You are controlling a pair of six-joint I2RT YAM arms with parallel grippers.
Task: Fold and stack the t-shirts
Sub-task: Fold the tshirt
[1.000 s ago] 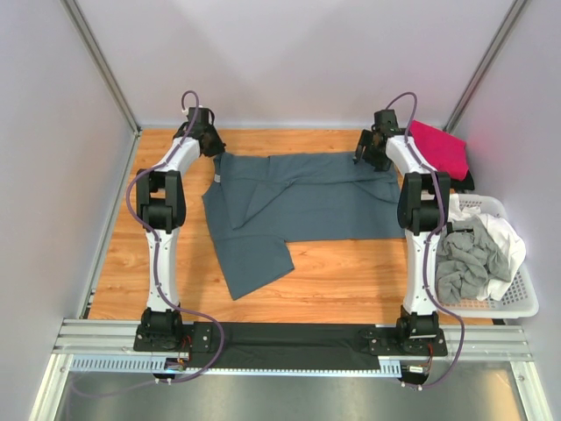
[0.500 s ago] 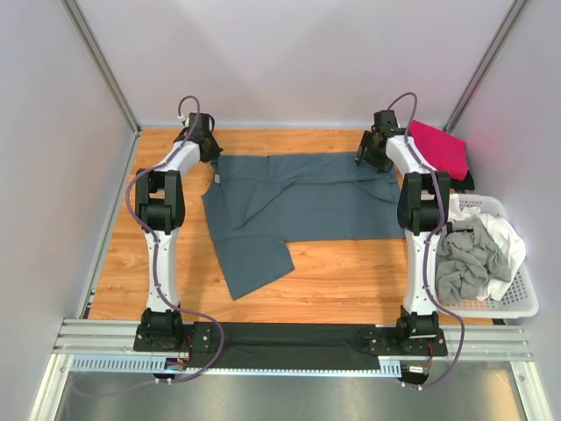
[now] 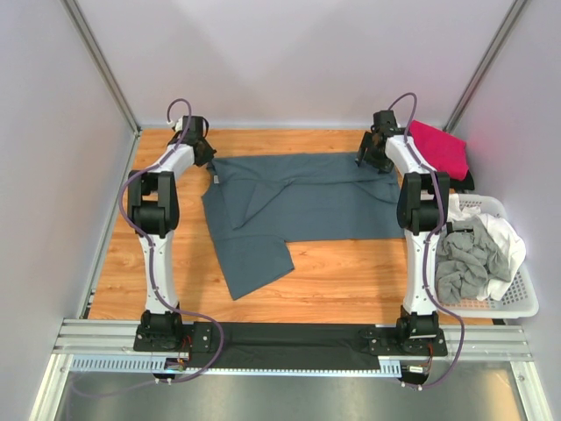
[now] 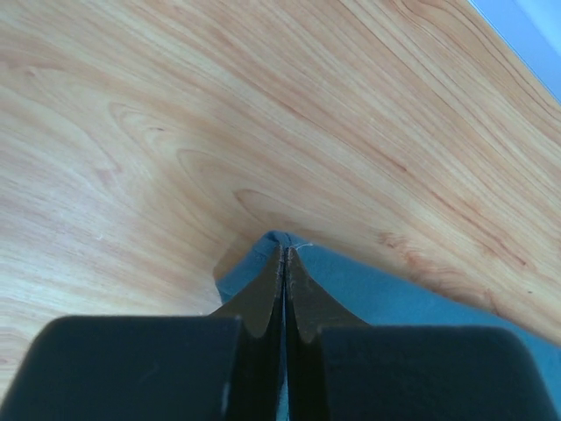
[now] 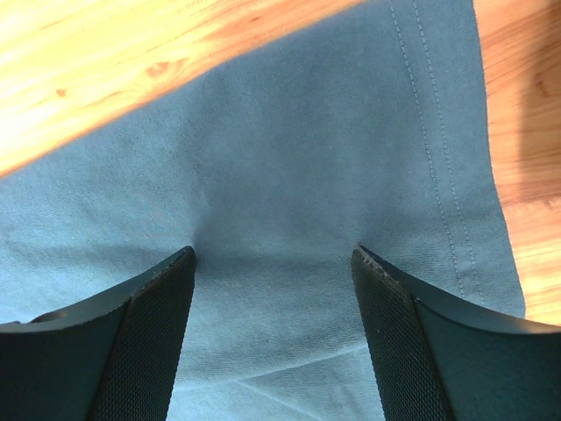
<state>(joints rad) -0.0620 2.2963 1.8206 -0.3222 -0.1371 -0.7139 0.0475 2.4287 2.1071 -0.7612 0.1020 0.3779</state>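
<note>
The slate blue-grey shirt (image 3: 307, 197) lies spread over the far half of the wooden surface (image 3: 351, 276), its long axis running left to right between the two arms. The left gripper (image 4: 284, 250) is pinched tight on the shirt's far-left corner. The right gripper (image 5: 273, 253) stands wide over the far-right edge, not yet closed on the cloth. Since a second ago the left wrist has drawn outward to the left, while the right arm has not moved.

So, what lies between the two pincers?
Only the blue-grey shirt: its far edge runs from the left pincer to the right pincer, as the top view shows.
</note>
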